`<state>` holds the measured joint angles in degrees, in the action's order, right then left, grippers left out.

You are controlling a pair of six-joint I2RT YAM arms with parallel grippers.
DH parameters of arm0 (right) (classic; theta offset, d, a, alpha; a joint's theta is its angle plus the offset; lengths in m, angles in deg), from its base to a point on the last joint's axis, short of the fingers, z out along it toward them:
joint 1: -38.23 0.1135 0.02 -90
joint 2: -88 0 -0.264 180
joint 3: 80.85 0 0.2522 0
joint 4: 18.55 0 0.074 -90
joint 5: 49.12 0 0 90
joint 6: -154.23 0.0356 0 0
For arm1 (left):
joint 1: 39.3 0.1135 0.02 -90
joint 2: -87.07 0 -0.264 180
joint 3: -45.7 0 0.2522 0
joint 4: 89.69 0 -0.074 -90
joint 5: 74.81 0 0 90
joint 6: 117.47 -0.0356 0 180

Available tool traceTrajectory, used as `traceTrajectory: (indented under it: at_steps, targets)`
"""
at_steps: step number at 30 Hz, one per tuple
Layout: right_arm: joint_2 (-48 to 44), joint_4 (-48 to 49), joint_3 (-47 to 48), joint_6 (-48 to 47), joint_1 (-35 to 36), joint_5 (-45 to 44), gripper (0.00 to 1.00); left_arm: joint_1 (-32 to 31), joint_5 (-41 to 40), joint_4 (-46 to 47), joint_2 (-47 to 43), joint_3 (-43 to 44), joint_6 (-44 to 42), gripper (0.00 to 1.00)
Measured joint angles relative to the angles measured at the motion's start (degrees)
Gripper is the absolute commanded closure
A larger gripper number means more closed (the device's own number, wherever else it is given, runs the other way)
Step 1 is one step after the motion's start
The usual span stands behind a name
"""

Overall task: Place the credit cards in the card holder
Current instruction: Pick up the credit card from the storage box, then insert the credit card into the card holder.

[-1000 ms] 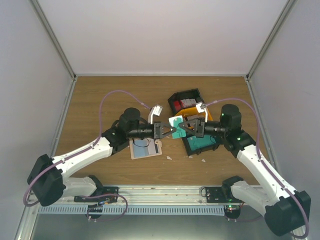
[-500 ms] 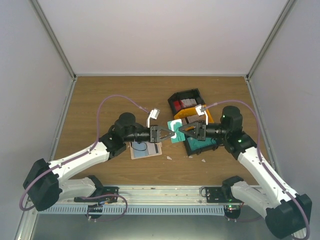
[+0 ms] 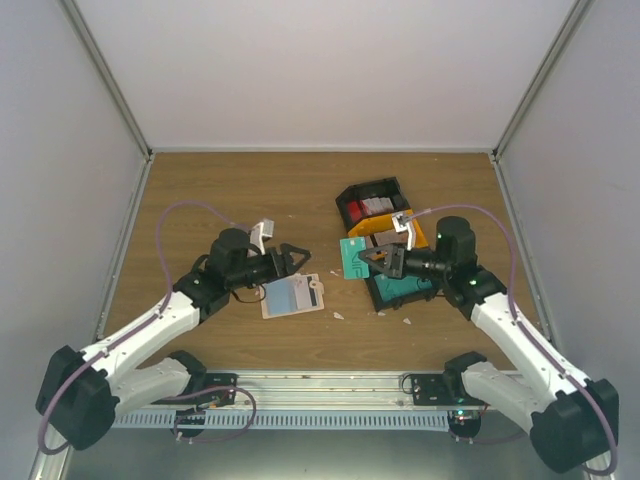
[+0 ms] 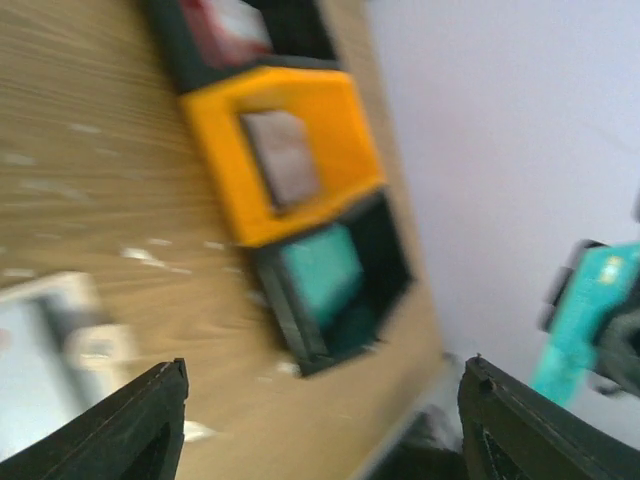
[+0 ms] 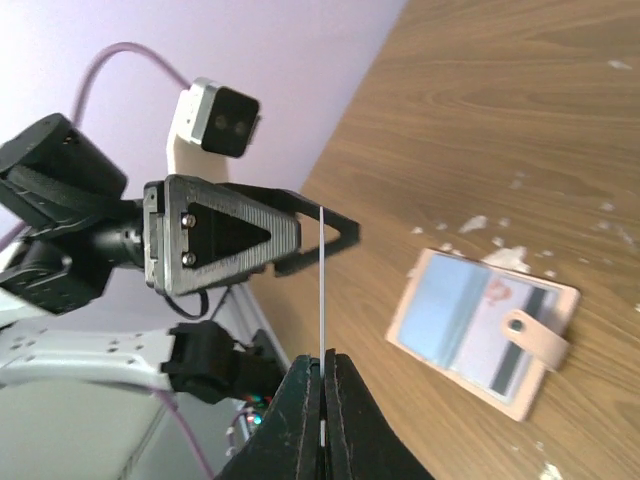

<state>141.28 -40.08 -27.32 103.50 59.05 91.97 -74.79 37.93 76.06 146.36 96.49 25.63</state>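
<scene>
Right gripper point(image 3: 368, 260) is clenched on a teal credit card point(image 3: 352, 257) and holds it clear of the table; its wrist view shows the card edge-on between the closed fingers. Left gripper point(image 3: 295, 258) faces it a little apart, jaws spread and empty. Just below the left gripper, the card holder point(image 3: 292, 297) lies open on the wooden table point(image 3: 200, 190). Under and behind the right gripper sit a yellow bin point(image 4: 222, 160) and two black bins point(image 3: 350, 197) holding more cards.
</scene>
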Motion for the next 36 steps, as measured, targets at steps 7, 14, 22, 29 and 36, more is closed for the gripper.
traceTrajectory:
  at_steps: [7,14,22,29,36]
  targets:
    - [8.6,5.2,-4.4,2.2,5.6,-9.9,1.00,9.7,-5.0,-10.4,4.6,-2.5,-8.1,0.55]
    - [22.9,15.0,-4.6,6.3,15.0,-18.1,0.99,10.9,-9.8,-15.5,6.5,-3.6,-12.3,0.54]
    - [35.6,22.9,-3.5,9.3,18.4,-19.5,1.00,10.9,-11.7,-17.0,6.5,-9.4,-12.7,0.73]
    - [41.9,29.1,-2.7,12.2,20.0,-17.7,0.99,11.0,-10.5,-17.1,6.3,-11.3,-12.8,0.79]
    - [47.0,33.2,-1.1,14.4,21.9,-17.5,1.00,11.0,-9.9,-17.0,6.0,-11.6,-13.3,0.76]
